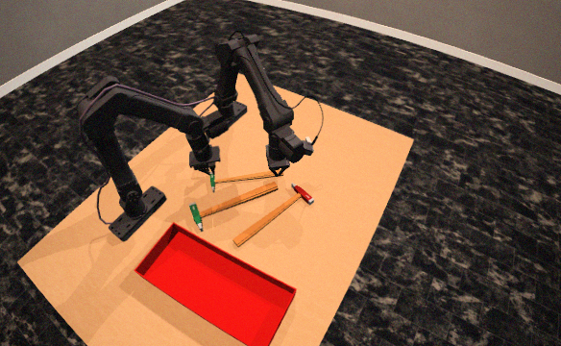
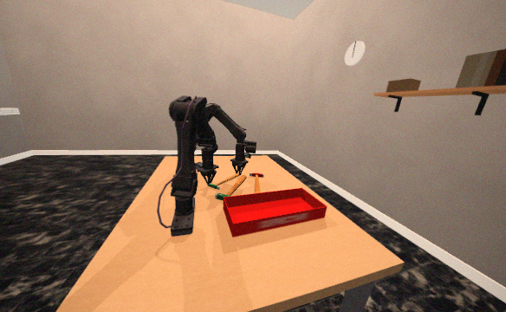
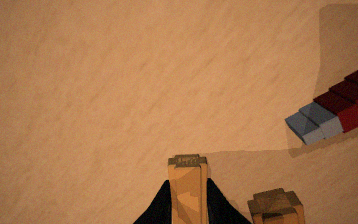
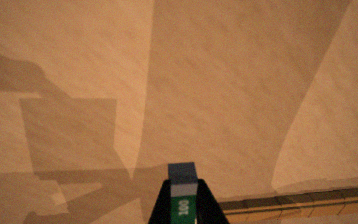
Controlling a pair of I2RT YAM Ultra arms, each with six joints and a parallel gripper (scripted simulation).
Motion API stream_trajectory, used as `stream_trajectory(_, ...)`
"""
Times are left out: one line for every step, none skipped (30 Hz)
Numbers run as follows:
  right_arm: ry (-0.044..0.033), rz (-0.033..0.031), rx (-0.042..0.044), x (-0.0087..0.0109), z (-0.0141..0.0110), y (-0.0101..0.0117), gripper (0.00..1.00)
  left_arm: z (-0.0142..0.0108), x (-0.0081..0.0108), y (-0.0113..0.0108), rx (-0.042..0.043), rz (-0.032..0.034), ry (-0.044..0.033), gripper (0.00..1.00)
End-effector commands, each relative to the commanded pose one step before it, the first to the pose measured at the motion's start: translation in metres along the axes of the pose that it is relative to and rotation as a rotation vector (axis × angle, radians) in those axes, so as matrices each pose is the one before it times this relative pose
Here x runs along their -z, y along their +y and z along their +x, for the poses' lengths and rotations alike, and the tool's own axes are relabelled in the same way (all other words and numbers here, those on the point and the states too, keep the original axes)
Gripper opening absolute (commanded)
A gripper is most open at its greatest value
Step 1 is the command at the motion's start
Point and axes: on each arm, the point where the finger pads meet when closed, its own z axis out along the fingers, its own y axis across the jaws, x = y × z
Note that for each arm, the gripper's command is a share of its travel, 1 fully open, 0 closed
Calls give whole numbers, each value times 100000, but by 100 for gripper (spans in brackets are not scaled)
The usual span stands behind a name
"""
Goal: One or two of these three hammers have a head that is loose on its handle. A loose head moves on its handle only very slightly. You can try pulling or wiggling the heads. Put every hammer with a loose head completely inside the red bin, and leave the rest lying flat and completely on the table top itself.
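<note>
The rear green-headed hammer (image 1: 244, 179) (image 2: 227, 179) is held at both ends. My left gripper (image 1: 279, 172) (image 2: 239, 172) (image 3: 188, 186) is shut on its wooden handle end. My right gripper (image 1: 211, 172) (image 2: 210, 182) (image 4: 183, 186) is shut on its green head, marked 100. Whether this hammer touches the table cannot be told. The middle green-headed hammer (image 1: 242, 197) (image 2: 236, 186) (image 3: 277, 210) lies on the table. The red-headed hammer (image 1: 271, 218) (image 2: 257, 185) lies beyond it; its head shows in the left wrist view (image 3: 350, 102). The red bin (image 1: 213, 284) (image 2: 279, 223) is empty.
The bin stands near the head of the middle hammer and the handle end of the red-headed hammer. The middle hammer's handle end is close beside my left fingers. The two arms stand along the same table edge (image 1: 50, 240).
</note>
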Motion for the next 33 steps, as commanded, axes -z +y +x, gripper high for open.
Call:
stream_trajectory(51,-6611,-547,60,151,2179,7,-3102,624,-955,2199,3941,-11966,17)
stream_trajectory(-30,550,42,18,-19,-177,7,371,-8,101,-278,-379,1389,17)
stream_trajectory(0,0,0,0,0,0,7,0,0,0,0,0,0,17)
stream_trajectory(0,0,0,0,0,0,7,0,0,0,0,0,0,17)
stream_trajectory(-51,918,70,29,-32,-296,7,619,-26,165,-472,-628,2318,17)
stream_trajectory(-56,1029,78,29,-35,-332,7,694,-46,182,-528,-704,2598,17)
stream_trajectory(-56,1032,78,26,-35,-333,7,674,-112,241,-472,-861,2482,17)
stream_trajectory(-80,1512,113,34,-50,-489,7,429,-442,324,-220,-1538,1743,17)
stream_trajectory(-55,1008,76,17,-33,-326,7,0,0,0,0,0,0,17)
stream_trajectory(-59,1016,82,16,-35,-330,7,0,0,0,0,0,0,17)
stream_trajectory(4,-8,-6,-2,2,3,7,0,0,0,0,0,0,17)
stream_trajectory(0,0,0,0,0,0,7,0,0,0,0,0,0,17)
stream_trajectory(0,0,0,0,0,0,7,0,0,0,0,0,0,17)
stream_trajectory(0,0,0,0,0,0,19,0,0,0,0,0,0,17)
stream_trajectory(0,0,0,0,0,0,24,0,0,0,0,0,0,17)
stream_trajectory(-598,1095,-316,323,-192,-71,36,0,0,0,0,0,0,17)
stream_trajectory(501,-1032,279,55,72,475,37,0,0,0,0,0,0,17)
stream_trajectory(-46,125,49,102,-19,149,37,0,0,0,0,0,0,17)
stream_trajectory(-102,345,44,120,-43,83,37,0,0,0,0,0,0,17)
stream_trajectory(0,0,0,0,0,0,37,0,0,0,0,0,0,17)
stream_trajectory(0,0,0,0,0,0,37,0,0,0,0,0,0,17)
stream_trajectory(-266,541,37,170,-96,-4,37,0,0,0,0,0,0,17)
stream_trajectory(-228,553,37,170,-88,-9,37,0,0,0,0,0,0,17)
stream_trajectory(-245,534,37,170,-90,-8,37,0,0,0,0,0,0,17)
stream_trajectory(-232,400,30,139,-76,-5,37,0,0,0,0,0,0,17)
stream_trajectory(-353,1389,180,388,-285,-419,37,0,0,0,0,0,0,17)
stream_trajectory(-190,617,-13,339,-96,-228,37,0,0,0,0,0,0,17)
stream_trajectory(-190,465,-20,376,-75,-180,37,0,0,0,0,0,0,17)
stream_trajectory(-52,-28,-1,210,-5,-2,37,0,0,0,0,0,0,17)
stream_trajectory(-114,-62,-1,241,-17,0,37,0,0,0,0,0,0,17)
stream_trajectory(-221,-122,-9,261,-30,7,37,0,0,0,0,0,0,17)
stream_trajectory(-255,-144,-53,215,-20,13,37,0,0,0,0,0,0,17)
stream_trajectory(63,12,-629,112,162,-83,37,0,0,0,0,0,0,17)
